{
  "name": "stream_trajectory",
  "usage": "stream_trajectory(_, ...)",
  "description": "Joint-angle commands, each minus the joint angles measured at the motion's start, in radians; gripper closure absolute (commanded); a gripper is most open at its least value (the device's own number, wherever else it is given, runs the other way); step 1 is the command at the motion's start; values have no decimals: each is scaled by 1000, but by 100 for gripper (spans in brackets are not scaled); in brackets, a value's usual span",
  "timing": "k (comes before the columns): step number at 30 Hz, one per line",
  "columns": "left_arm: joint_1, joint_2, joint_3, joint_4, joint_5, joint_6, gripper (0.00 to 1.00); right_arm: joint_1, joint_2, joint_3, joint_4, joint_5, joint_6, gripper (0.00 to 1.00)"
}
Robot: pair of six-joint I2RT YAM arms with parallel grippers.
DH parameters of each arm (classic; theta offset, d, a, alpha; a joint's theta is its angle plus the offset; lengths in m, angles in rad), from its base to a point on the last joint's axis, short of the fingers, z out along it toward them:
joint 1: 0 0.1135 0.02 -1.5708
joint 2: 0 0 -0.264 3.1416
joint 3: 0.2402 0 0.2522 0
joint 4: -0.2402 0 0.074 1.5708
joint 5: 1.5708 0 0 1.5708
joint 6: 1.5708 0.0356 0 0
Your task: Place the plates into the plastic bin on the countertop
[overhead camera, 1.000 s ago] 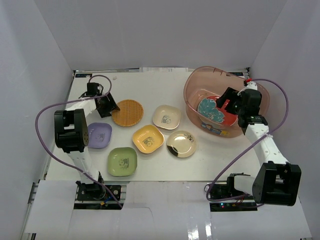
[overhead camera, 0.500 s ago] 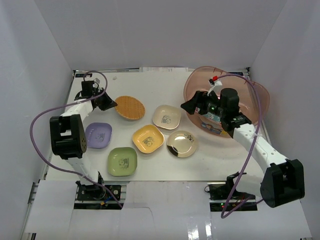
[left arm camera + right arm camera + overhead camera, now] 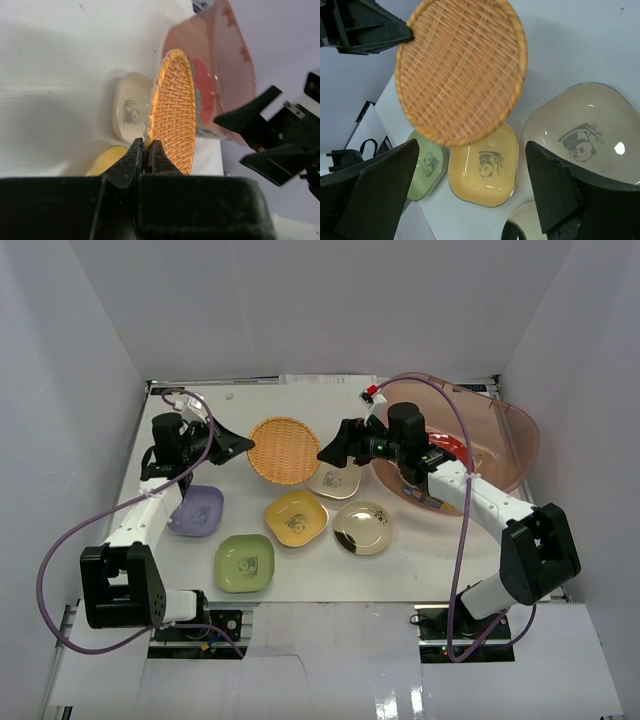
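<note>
My left gripper (image 3: 236,446) is shut on the rim of the orange woven plate (image 3: 285,450), holding it tilted above the countertop (image 3: 300,400). In the left wrist view the fingers (image 3: 134,156) pinch the edge of the woven plate (image 3: 172,115). Just right of that plate, my right gripper (image 3: 334,451) hangs open and holds nothing. Its wrist view has the woven plate (image 3: 462,70) overhead, with yellow (image 3: 482,167), green (image 3: 425,167) and cream (image 3: 580,135) plates below. The plastic bin (image 3: 505,435) at the right holds a red plate (image 3: 452,445).
On the countertop lie a cream plate (image 3: 335,480), yellow plate (image 3: 296,518), gold plate (image 3: 363,528), green plate (image 3: 244,563) and lavender plate (image 3: 197,510). White walls close in the left, back and right. Purple cables loop from both arms.
My left gripper closed on the woven plate and lifted it right and up. The right gripper left the bin and swung left over the cream plate.
</note>
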Motion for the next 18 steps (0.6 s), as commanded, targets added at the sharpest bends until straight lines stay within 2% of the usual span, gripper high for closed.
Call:
stream_trajectory(1, -32, -66, -13, 91, 115, -61, 100, 11, 17, 49, 25, 28, 31, 7)
stream_trajectory(2, -75, -74, -15, 99, 134, -67, 100, 11, 23, 49, 24, 34, 34, 5)
stream_trajectory(9, -132, -123, 2, 142, 187, -81, 100, 11, 31, 11, 33, 91, 71, 1)
stream_trajectory(11, -152, -117, 3, 151, 202, -88, 100, 10, 29, 0, 62, 73, 98, 24)
stream_trajectory(12, -157, -117, 0, 156, 204, -88, 100, 11, 26, -11, 72, 68, 105, 40)
stream_trajectory(13, -166, -119, -1, 159, 205, -87, 100, 8, 14, -14, 80, 73, 111, 77)
stream_trajectory(14, -169, -120, -3, 157, 211, -85, 99, 7, 5, -15, 82, 85, 118, 88)
stream_trajectory(15, -169, -123, -6, 156, 222, -82, 93, 3, -8, -20, 82, 100, 118, 92)
stream_trajectory(17, -178, -135, -7, 136, 228, -62, 72, -30, -47, -23, 82, 117, 120, 92)
stream_trajectory(18, -183, -137, 3, 89, 225, -44, 50, -50, -60, -21, 82, 108, 131, 92)
